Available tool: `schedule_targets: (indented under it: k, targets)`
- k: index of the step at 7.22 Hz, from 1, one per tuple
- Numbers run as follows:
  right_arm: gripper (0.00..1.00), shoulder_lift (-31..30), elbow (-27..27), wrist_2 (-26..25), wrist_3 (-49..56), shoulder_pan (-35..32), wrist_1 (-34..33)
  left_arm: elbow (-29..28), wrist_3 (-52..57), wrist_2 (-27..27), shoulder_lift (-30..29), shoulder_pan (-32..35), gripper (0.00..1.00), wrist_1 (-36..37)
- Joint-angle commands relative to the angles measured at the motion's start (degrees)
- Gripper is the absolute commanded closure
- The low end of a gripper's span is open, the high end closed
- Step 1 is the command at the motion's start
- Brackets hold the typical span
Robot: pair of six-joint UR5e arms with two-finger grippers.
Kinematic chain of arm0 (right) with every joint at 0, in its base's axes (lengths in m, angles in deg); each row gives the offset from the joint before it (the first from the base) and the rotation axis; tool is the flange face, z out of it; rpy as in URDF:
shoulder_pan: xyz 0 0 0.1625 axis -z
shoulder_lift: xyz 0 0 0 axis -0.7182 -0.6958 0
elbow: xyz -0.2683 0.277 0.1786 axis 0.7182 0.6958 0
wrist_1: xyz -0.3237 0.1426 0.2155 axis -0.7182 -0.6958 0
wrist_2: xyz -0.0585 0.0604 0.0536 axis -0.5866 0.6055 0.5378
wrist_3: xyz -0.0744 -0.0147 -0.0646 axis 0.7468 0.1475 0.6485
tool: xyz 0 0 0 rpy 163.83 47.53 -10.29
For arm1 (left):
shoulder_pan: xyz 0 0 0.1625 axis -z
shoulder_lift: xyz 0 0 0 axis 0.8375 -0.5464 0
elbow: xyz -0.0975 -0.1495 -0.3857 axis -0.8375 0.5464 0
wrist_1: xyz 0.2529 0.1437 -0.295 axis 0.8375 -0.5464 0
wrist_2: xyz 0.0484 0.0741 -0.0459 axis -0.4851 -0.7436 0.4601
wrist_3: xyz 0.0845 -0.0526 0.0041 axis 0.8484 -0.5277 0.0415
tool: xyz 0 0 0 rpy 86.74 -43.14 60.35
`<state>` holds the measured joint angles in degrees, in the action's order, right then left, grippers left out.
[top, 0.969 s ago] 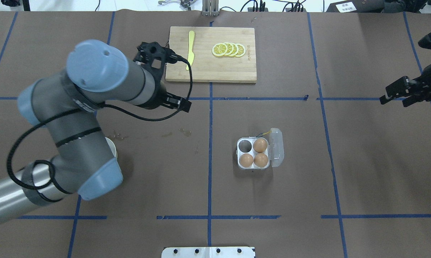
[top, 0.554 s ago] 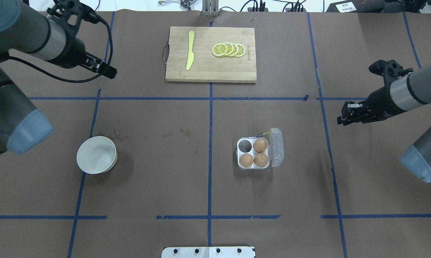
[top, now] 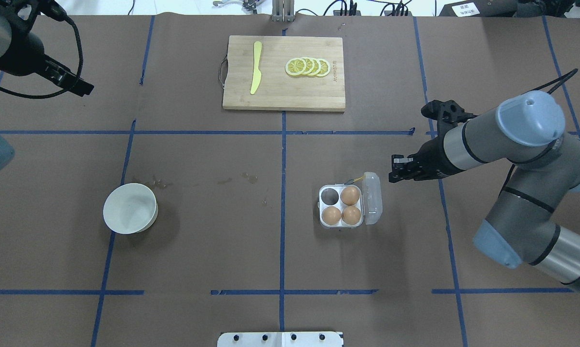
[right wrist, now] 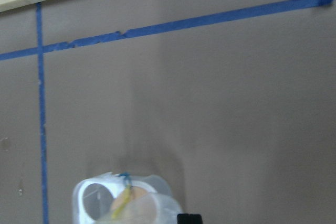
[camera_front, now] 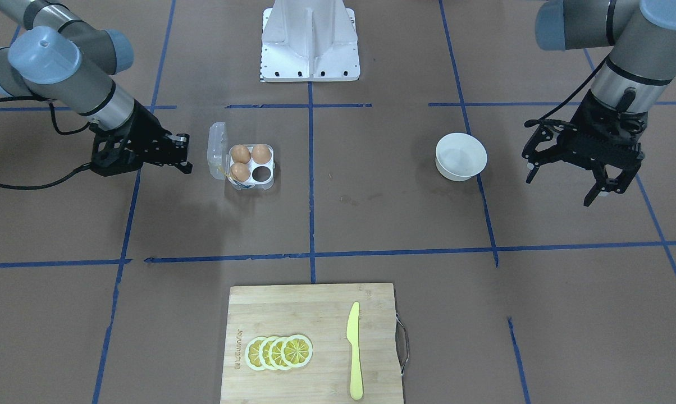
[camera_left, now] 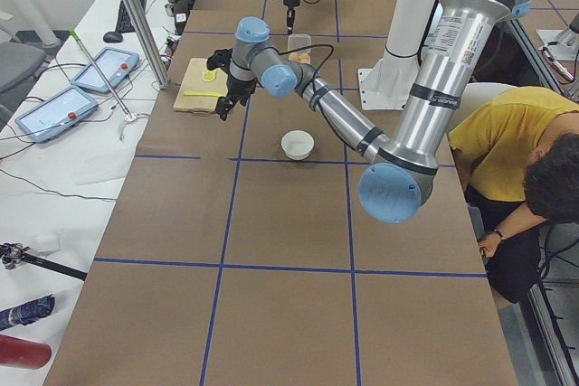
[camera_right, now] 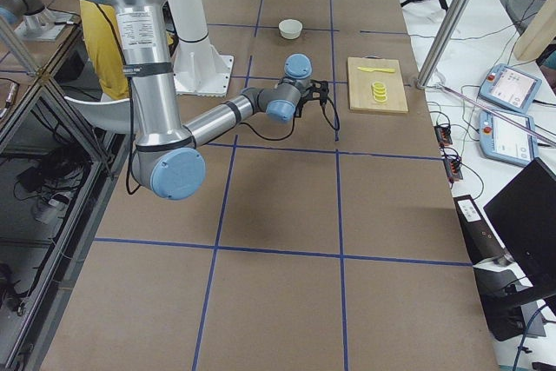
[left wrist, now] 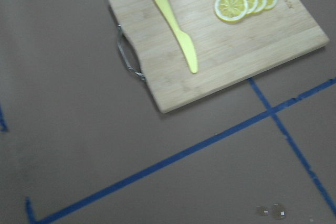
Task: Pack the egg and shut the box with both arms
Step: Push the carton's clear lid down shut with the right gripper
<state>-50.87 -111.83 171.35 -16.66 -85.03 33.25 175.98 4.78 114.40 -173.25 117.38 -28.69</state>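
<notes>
Eggs [top: 350,195] fill three of the four cups of the box [top: 341,225]. Clock directions here follow the overhead view, with twelve pointing away from the robot. The eggs sit in the 1, 5 and 7 o'clock cups, and the empty cup [top: 329,195] is at 11 o'clock. The clear lid [top: 374,198] is swung open on the box's 3 o'clock side. The box lies at about 5 o'clock from the crossing of blue tape lines near the table's middle.

The right gripper [top: 393,169] hovers at 2 o'clock from the box, just beside the lid and not touching it. Its two fingers are spread apart with nothing between them. Its wrist camera catches the lid and the empty cup at the lower edge of its view.

The left gripper [camera_front: 558,191] is at 11 o'clock from the white bowl [top: 130,208], fingers splayed wide and holding nothing. The bowl stands at 9 o'clock from the box, well apart from it.

A wooden cutting board [top: 280,94] lies at 11 o'clock from the box, with a yellow knife [top: 256,67] and a row of lemon slices [top: 308,66] on it.
</notes>
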Motion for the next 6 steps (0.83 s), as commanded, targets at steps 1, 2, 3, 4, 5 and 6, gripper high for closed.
schedule_targets:
  k: [1, 2, 3, 4, 5, 6]
  targets:
    - [1.0, 8.3, 0.4, -4.5, -4.7, 4.8, -4.2, -0.1, 0.4, 0.1, 0.2, 0.2, 0.01, 0.0]
    - [1.0, 9.7, 0.2, -4.1, -7.6, 4.5, -4.2, 0.0, 0.4, 0.1, 0.2, 0.2, 0.01, 0.0]
    - [1.0, 9.4, 0.0, -1.7, -7.8, 2.8, -4.2, 0.0, 0.5, 0.1, 0.2, 0.3, 0.01, 0.0]
    - [1.0, 8.2, 0.1, 2.8, -7.3, -1.1, -4.3, 0.1, 1.2, 0.1, 1.3, 0.4, 0.01, -0.1]
    - [1.0, 6.4, 0.2, 6.9, -6.8, -6.4, -4.5, 0.0, 5.0, 0.1, 3.0, 1.9, 0.01, -0.1]
    - [1.0, 3.2, 0.4, 9.9, -1.9, -11.5, -4.7, -0.8, 9.3, 0.2, 4.3, 4.4, 0.01, -0.1]
